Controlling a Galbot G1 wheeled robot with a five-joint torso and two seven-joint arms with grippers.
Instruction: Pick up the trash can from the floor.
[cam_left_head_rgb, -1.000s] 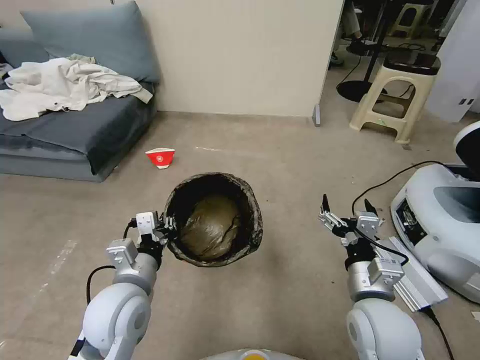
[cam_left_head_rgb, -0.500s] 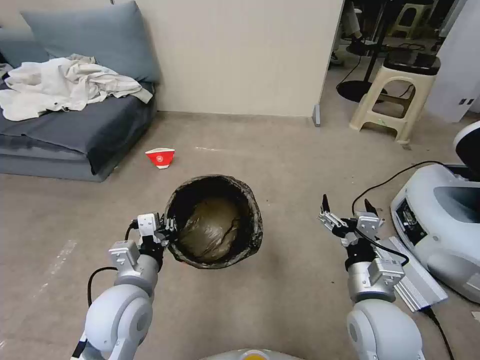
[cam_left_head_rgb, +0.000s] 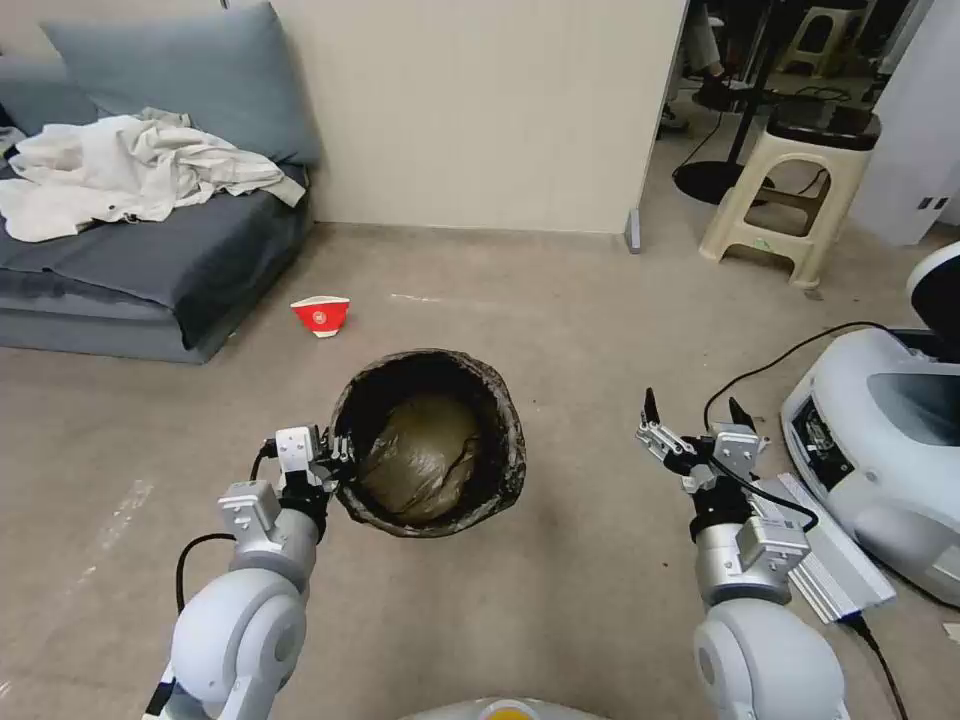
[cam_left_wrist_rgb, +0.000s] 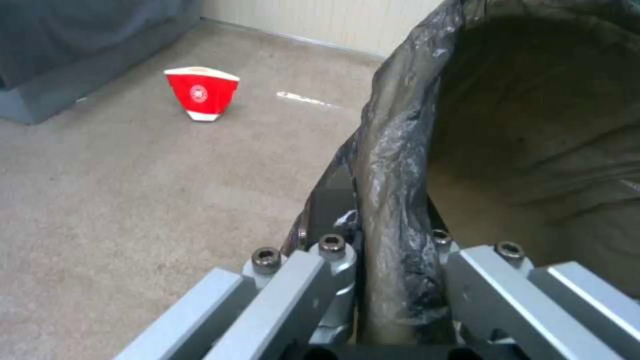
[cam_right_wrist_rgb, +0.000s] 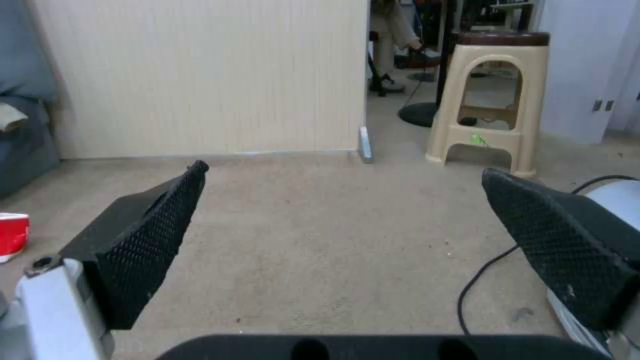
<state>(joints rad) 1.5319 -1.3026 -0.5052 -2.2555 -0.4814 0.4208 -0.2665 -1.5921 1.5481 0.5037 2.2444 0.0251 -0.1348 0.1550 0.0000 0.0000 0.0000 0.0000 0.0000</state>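
Holding the rim of the trash can (cam_left_head_rgb: 428, 440), the left tool (cam_left_head_rgb: 338, 447) has its two fingers closed on the edge nearest the robot's left side. In the left wrist view one finger (cam_left_wrist_rgb: 333, 265) is outside the wall and the other is inside, with the folded bag liner (cam_left_wrist_rgb: 393, 200) squeezed between them. The trash can sits in the middle of the floor (cam_left_head_rgb: 560, 600), right in front of the robot. I cannot tell if its bottom is touching the carpet or lifted a little.

The can looks small and light. Its wall is thin, and the dark bag is crinkly and shiny, so it could slip. A lump of brownish bag lies down inside it, which may add a bit of weight. With a grip on just one side, the can will likely tip and hang at a slant when it goes up. The rim is the best place to hold, because the folded bag makes a thicker edge there. The tool should pinch the hard wall under the bag, not only the loose bag, or the bag might pull off.

Off to the side, the right tool (cam_left_head_rgb: 692, 432) is wide open and holds nothing. It hangs over the floor, well apart from the can, near a black cable (cam_left_head_rgb: 770, 365).

A small red and white paper bowl (cam_left_head_rgb: 320, 314) lies on the floor beyond the can, near the grey sofa (cam_left_head_rgb: 140, 260).
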